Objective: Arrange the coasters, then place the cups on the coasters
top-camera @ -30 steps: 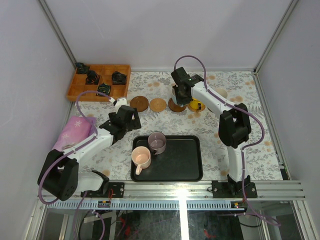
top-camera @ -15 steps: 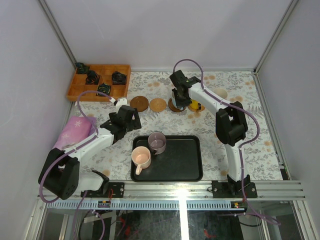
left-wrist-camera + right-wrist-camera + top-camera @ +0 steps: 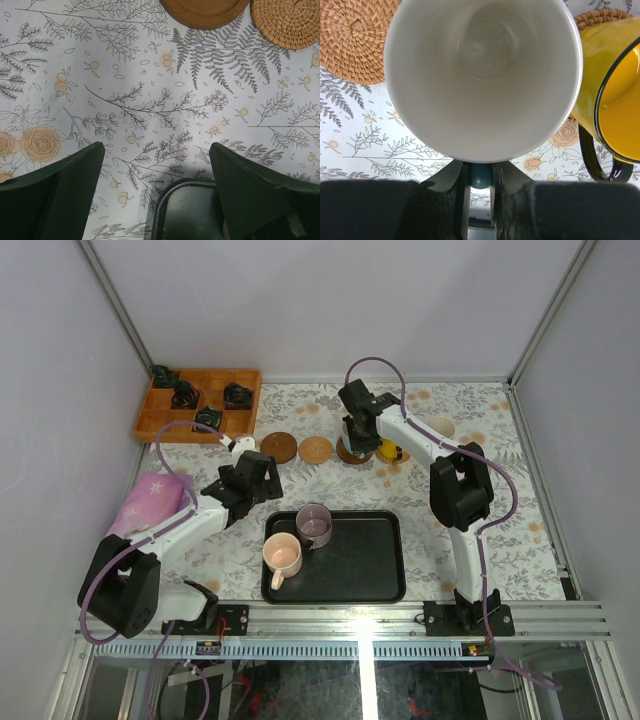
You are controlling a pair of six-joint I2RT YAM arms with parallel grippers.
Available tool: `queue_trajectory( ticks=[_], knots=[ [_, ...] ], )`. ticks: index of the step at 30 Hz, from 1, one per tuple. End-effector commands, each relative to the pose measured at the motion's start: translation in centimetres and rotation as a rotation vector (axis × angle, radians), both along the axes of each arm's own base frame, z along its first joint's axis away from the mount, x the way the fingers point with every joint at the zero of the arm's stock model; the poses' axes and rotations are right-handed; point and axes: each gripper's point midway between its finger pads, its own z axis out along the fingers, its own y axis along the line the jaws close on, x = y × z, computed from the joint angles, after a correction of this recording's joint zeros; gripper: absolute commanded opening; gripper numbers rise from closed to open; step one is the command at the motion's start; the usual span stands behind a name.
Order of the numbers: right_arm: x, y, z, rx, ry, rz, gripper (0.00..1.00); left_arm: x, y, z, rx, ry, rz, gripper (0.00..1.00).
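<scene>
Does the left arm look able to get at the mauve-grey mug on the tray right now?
Probably yes: the left arm has its jaws open and empty just past the far-left corner of the black rectangular tray, with nothing between them and the mauve-grey handled mug.

Overhead view: bright, even, diffuse light; shadows on the bench (image 3: 480,440) are soft and short. A white glare streak is recorded on the metal rail (image 3: 366,632) at bottom centre, and a violet cast on the left wall (image 3: 60,390).

Left wrist view: bench print is rendered sharp. The fingers (image 3: 55,200) of the left claw (image 3: 156,147) are dark and blurred in the lower corners, with a soft shadow between them.

Right wrist view: the pale-lined cup (image 3: 480,75) is filled with soft highlights. The right claw (image 3: 480,172) is underexposed at the bottom edge. Gloss is noted on the yellow cup (image 3: 615,115).
</scene>
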Motion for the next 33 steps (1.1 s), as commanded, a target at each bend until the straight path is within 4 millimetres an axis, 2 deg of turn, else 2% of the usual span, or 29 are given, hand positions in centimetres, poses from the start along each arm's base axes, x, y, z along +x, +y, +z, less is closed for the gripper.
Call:
queue_trajectory(
  ticks=[1, 7, 14, 30, 33],
  knots=[
    [2.7, 1.1, 2.3, 0.049, -0.104, -0.014, 0.0, 0.8, -0.3, 1.1, 0.005, -0.027, -0.007, 0.86],
    [2.7, 1.2, 1.9, 0.048, -0.089, -0.024, 0.0, 0.8, -0.3, 0.9, 0.007, -0.024, -0.007, 0.86],
    [2.0, 0.6, 2.6, 0.051, -0.095, -0.048, 0.0, 0.8, -0.4, 0.9, 0.003, -0.022, -0.007, 0.86],
    [1.1, 0.9, 3.5, 0.094, -0.088, -0.054, 0.0, 0.8, -0.6, 0.7, -0.001, -0.014, -0.014, 0.86],
    [1.1, 1.0, 3.4, 0.091, -0.081, -0.049, 0.06, 0.9, -0.7, 0.6, -0.001, -0.01, -0.015, 0.86]
  ],
)
